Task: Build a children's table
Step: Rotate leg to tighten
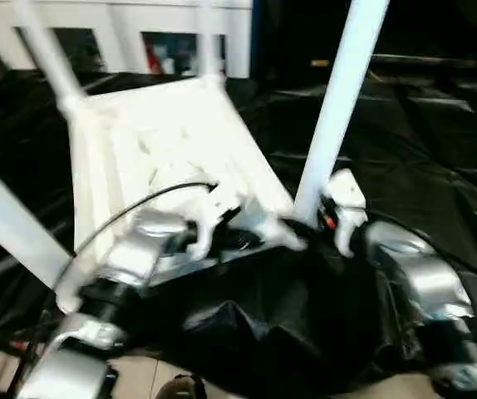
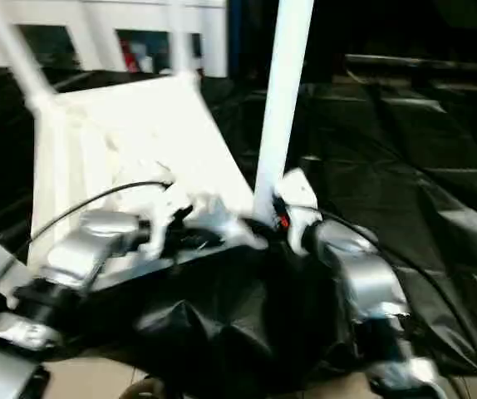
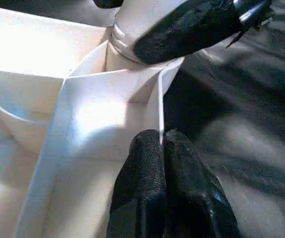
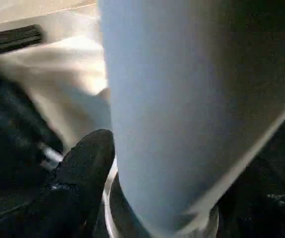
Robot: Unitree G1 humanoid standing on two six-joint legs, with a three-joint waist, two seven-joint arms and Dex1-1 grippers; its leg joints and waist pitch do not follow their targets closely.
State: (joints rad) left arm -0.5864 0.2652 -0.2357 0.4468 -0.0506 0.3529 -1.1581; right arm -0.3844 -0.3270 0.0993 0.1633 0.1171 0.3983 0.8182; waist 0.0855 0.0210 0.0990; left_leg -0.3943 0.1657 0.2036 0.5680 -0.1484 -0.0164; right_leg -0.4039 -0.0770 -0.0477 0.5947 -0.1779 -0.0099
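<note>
The white tabletop (image 1: pixel 172 141) lies upside down and tilted, ribbed underside up. White legs rise from its corner sockets: the near right leg (image 1: pixel 342 91), a near left one, a far left one and a far right one. My left gripper (image 3: pixel 161 141) is shut on the thin rim wall of the tabletop beside the near right socket. My right gripper (image 1: pixel 323 218) holds the base of the near right leg (image 4: pixel 182 99), with one black finger (image 4: pixel 83 168) pressed against it. That gripper's finger (image 3: pixel 192 25) also lies against the leg base in the left wrist view.
The black-draped work table (image 1: pixel 438 166) stretches to the right and behind. White cabinets (image 1: pixel 122 33) stand at the back. A black cable (image 1: pixel 130 212) arcs over my left forearm. Pale floor (image 1: pixel 147 378) shows past the table's near edge.
</note>
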